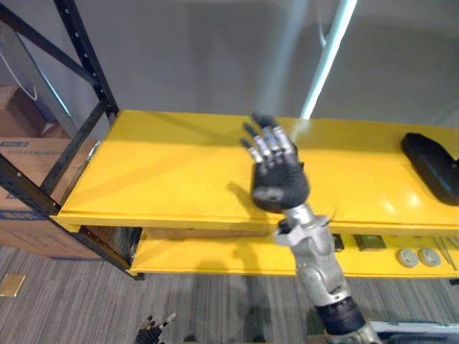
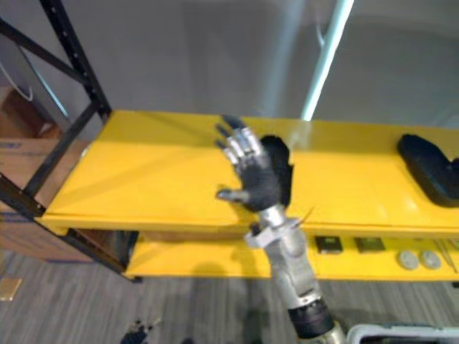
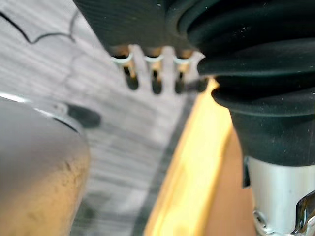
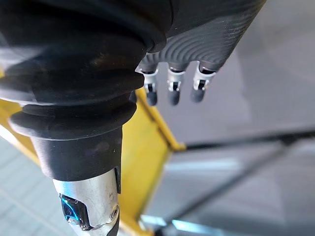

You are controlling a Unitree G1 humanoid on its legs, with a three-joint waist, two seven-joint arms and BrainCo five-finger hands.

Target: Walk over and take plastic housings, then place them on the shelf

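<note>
Grey floor (image 1: 64, 301) lies under a black rack (image 1: 86, 50) with a yellow shelf (image 1: 165, 172). From the left eye, the right hand (image 1: 278, 179) is up over the top board, fingers spread wide and holding nothing. One black plastic housing (image 1: 434, 165) lies on the shelf (well apart from that hand). From the right eye, another dark piece (image 2: 281, 168) lies just behind the hand. By its wrist view, the left hand (image 3: 138, 24) hangs over the floor, fingers straight and empty.
</note>
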